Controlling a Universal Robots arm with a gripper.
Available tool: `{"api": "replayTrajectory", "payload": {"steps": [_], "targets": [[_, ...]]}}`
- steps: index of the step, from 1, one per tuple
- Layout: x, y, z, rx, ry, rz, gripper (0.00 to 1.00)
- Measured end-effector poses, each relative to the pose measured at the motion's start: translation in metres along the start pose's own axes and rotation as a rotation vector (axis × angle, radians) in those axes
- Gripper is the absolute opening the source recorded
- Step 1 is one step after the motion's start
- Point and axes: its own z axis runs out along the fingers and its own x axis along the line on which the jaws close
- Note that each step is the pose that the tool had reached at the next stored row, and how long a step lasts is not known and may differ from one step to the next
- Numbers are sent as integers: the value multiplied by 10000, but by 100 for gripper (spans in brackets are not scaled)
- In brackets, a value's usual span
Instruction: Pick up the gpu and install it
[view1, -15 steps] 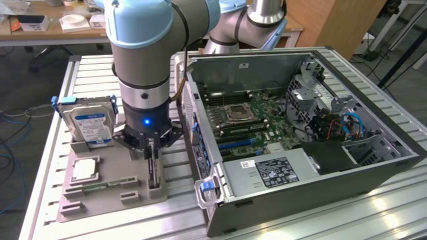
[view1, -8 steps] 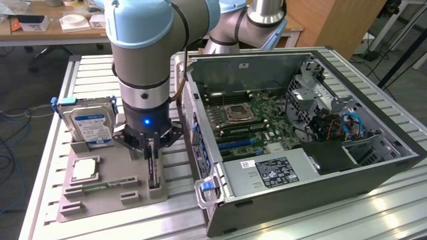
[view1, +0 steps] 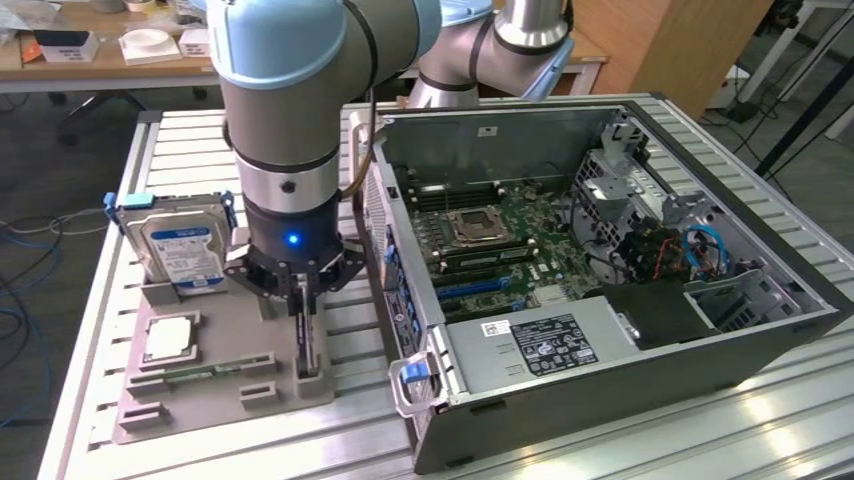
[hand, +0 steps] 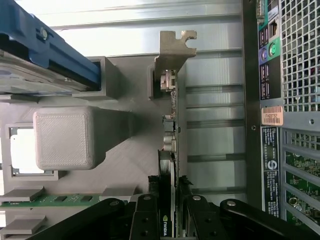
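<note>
In the exterior view the arm stands over the grey fixture tray (view1: 200, 415), just beside the open computer case (view1: 667, 390), and the gripper (view1: 304, 300) is down on the gpu (view1: 310, 348), which stands on edge in its slot at the tray's case-side edge. The motherboard (view1: 507, 240) inside the case has no card in its expansion slots, so the install is judged wholly undone. In the wrist view the fingers (hand: 145, 215) are drawn in narrow, one against each face of the gpu (hand: 175, 125), and seem to clamp it. Its silver bracket (hand: 172, 55) sits against the tray's (hand: 125, 165) holder, so the card looks gripped but not lifted: the pick is barely begun
</note>
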Motion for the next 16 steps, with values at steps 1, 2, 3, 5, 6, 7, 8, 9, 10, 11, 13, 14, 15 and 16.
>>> {"api": "replayTrajectory", "payload": {"steps": [1,2,3,5,6,7,8,9,10,11,13,14,15,16], "targets": [[0,0,-12,0,0,0,26],[1,1,-28,0,1,0,26],[2,1,-45,0,1,0,26],[4,3,-82,0,1,0,26],[5,3,-104,1,2,0,26],[6,4,-125,0,1,0,26],[7,5,-146,0,1,0,26],[8,6,-176,-2,0,-1,26],[10,6,-195,-13,1,-1,26],[11,7,-220,-28,4,-1,26],[13,9,-282,-49,4,-2,26],[14,10,-305,-55,4,-2,26],[15,11,-326,-57,4,-2,26],[17,11,-352,-59,4,-3,26]]}}
